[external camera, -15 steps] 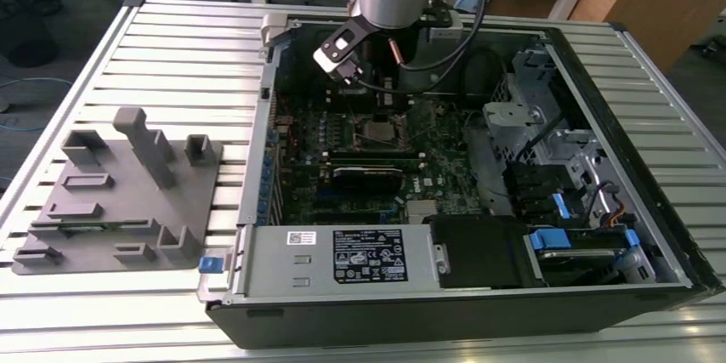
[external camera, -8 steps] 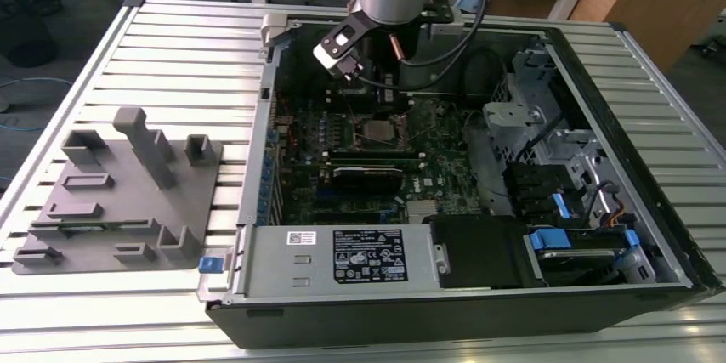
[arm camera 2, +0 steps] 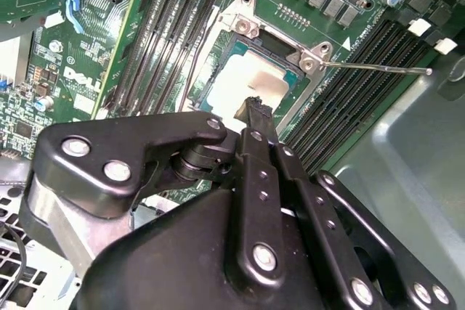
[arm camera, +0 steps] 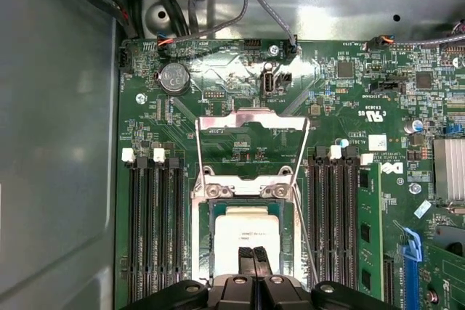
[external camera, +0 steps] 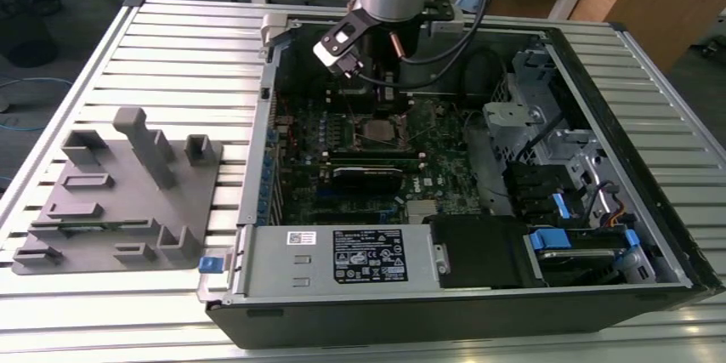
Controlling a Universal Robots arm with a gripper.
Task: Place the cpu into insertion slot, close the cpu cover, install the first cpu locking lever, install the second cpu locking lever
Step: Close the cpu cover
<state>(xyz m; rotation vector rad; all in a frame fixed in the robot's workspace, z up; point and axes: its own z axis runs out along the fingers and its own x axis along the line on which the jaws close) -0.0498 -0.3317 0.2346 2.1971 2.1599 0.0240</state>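
Note:
The cpu (arm camera: 247, 229) lies flat in the insertion slot (arm camera: 205, 231), its pale metal top facing up; it also shows in the second wrist view (arm camera 2: 243, 78). Behind the slot, the cpu cover (arm camera: 251, 122) stands swung open. One thin locking lever (arm camera 2: 378, 68) sticks out sideways from the socket, unlatched, and in the first wrist view it (arm camera: 306, 234) runs along the socket's side. My gripper (arm camera: 254, 255) hovers just over the cpu's near edge with its black fingers pressed together and nothing between them. In the exterior view the gripper (external camera: 387, 95) hangs above the socket (external camera: 375, 130).
Black RAM slots (arm camera: 154, 230) flank the socket on both sides. The case's metal wall (arm camera: 58, 143) rises close beside the board. Loose cables (arm camera: 218, 19) run along the case edge beyond the cover. A grey fixture plate (external camera: 125, 201) sits on the table at the exterior view's left.

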